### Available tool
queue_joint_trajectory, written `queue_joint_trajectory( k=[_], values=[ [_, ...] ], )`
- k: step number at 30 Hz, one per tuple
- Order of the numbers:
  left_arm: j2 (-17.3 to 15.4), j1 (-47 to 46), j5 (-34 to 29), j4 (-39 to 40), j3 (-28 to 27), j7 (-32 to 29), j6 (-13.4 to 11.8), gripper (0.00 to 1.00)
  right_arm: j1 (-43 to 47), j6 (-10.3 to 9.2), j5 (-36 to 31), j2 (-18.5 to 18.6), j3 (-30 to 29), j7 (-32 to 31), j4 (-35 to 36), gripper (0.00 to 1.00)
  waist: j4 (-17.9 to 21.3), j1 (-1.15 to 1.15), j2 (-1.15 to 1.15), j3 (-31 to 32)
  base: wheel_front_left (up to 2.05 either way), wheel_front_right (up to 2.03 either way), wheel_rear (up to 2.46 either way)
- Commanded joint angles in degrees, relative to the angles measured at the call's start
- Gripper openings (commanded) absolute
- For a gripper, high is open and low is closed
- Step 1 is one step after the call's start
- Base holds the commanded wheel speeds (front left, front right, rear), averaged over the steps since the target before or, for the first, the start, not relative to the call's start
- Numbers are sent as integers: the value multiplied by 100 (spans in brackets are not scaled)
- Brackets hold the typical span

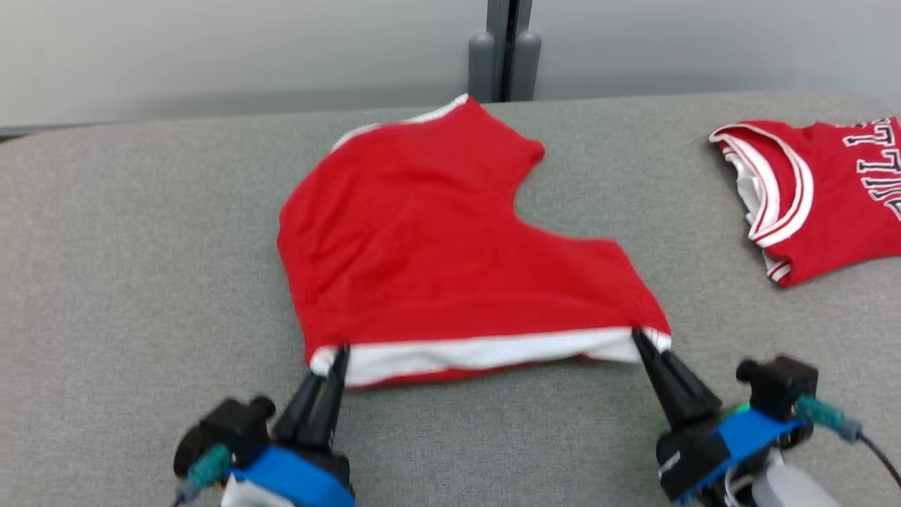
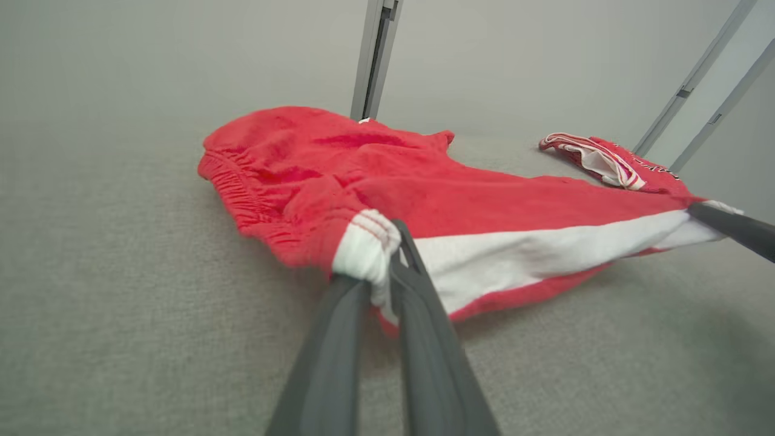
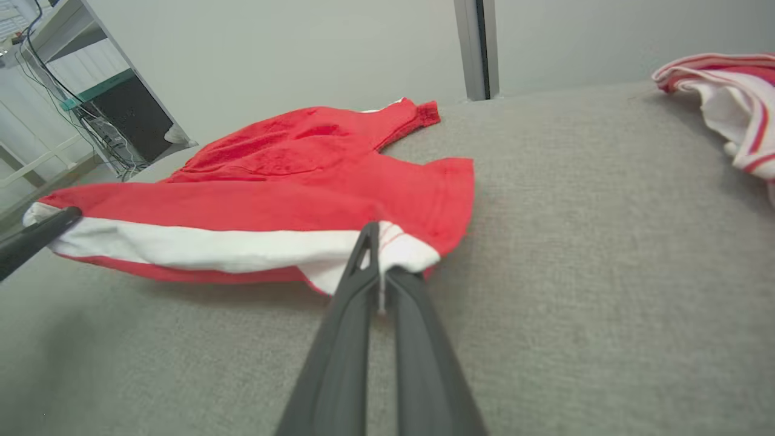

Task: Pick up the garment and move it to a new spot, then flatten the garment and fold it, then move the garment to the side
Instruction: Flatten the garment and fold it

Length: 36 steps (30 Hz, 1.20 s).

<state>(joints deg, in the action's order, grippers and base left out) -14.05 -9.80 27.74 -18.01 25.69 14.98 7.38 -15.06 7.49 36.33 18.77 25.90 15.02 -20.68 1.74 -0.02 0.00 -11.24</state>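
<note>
You are holding the red knit garment, a soft pair of shorts with a broad white band along its near edge, by both near corners. It is lying spread in the middle of the grey woven-fabric tabletop, which has a coarse, flat weave.

The left gripper is pinching the left corner. Its long dark tapered jaws are closed on the bunched white band, where fine red stitch lines are showing. The right gripper is doing the same at the right corner, its jaws pressed together on the white cloth.

The white band is running taut and straight between the two grips. In both wrist views it is sitting slightly raised, casting a shadow on the weave beneath. Behind it the red cloth is sagging into shallow wrinkles. In the left wrist view a gathered, elastic-looking edge is puckering along the garment's left side. A curved notch is cutting into its far right side.

A red jersey with white-and-red striped trim is lying folded well apart at the tabletop's far right.
</note>
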Motion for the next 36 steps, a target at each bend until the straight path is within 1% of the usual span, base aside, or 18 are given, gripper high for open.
queue_joint_trajectory(
  k=[1, 6, 10, 14, 18, 24, 29, 33, 36],
  values=[
    [20, 195, -1, 74, -20, 27, 4, 0, 262, 1, 12, 71, 0, 18, 116, 0, 54, 2, 0, 138, 0, 0, 0],
    [-87, 797, -111, 235, -63, 28, -22, 0, 1056, 1, 137, 122, -94, 17, 426, 0, -61, 2, 0, 394, 0, 0, 0],
    [-155, 1103, -132, 365, -55, 28, -37, 0, 1546, 1, 161, 126, -140, 15, 664, 0, -134, 2, 0, 533, 0, 0, 0],
    [-187, 1270, -119, 461, -6, 17, -53, 0, 1815, 1, 129, 59, -294, -21, 880, 0, -179, 2, 0, 591, 0, 0, 0],
    [-165, 1213, -104, 498, -6, 12, -84, 0, 1830, 1, 51, 38, -488, -104, 994, 0, -213, 2, 0, 576, 0, 0, 0],
    [-171, 879, -211, 556, 30, 16, -69, 0, 1221, 1, -104, 219, -510, -219, 1106, 0, -258, 2, 0, 470, 0, 0, 0],
    [-198, 433, -291, 601, 79, 19, -34, 0, 334, 1, -59, 318, -425, -371, 987, 0, -368, 2, 0, 255, 0, 0, 0],
    [-189, -37, -321, 584, 118, 21, -18, 0, -597, 1, -111, 378, -224, -545, 637, 0, -458, 2, 0, -31, 0, 0, 0],
    [-168, -461, -314, 476, 80, 24, -2, 0, -1316, 1, -62, 373, -135, -576, 237, 0, -585, 2, 0, -322, 0, 0, 0]
  ],
)
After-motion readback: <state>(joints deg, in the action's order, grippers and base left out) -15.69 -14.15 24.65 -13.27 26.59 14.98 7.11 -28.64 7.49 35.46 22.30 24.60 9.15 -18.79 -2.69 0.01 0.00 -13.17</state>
